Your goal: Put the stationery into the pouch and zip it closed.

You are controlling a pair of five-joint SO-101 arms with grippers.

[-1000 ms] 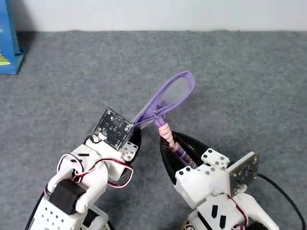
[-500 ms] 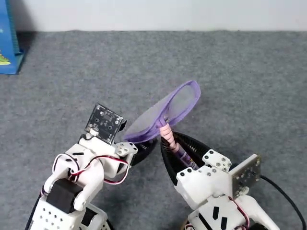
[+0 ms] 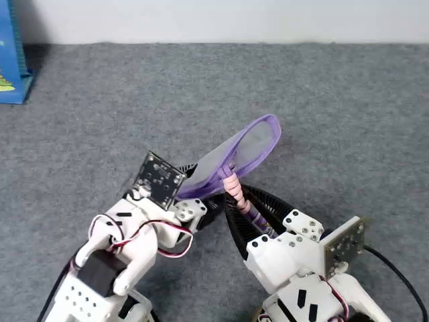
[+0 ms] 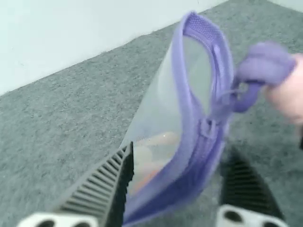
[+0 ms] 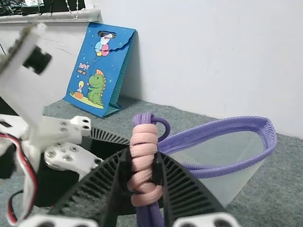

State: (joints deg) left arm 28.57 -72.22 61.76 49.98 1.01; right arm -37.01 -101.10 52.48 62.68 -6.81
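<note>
**Pouch hangs between two claws above the table's middle**

The pouch (image 3: 249, 142), clear-sided with a purple zip edge, slants over the middle of the grey table (image 3: 100, 100). Its higher end points toward the far edge, its lower end toward the near edge where both arms stand. I cannot tell whether any part of it rests on the table.

The right gripper (image 3: 236, 201) is clenched on the braided cord (image 3: 232, 185), a pink and purple plait that runs up from between its ribbed fingers (image 5: 182, 187) to the pouch's zip edge. From the right wrist view the purple edge gapes in a wide loop, so the pouch (image 5: 227, 156) stands unzipped there.

The left gripper (image 3: 201, 189) is released, its jaws spread with the pouch's lower end between them. In the left wrist view one ribbed finger lies against the clear side of the pouch (image 4: 161, 123); a strip of table shows between the pouch and the other finger. Pale and orange shapes (image 4: 151, 153) lie inside, too blurred to name.

A blue gift bag (image 3: 10, 54) stands at the far left corner against the wall (image 3: 214, 20).
</note>
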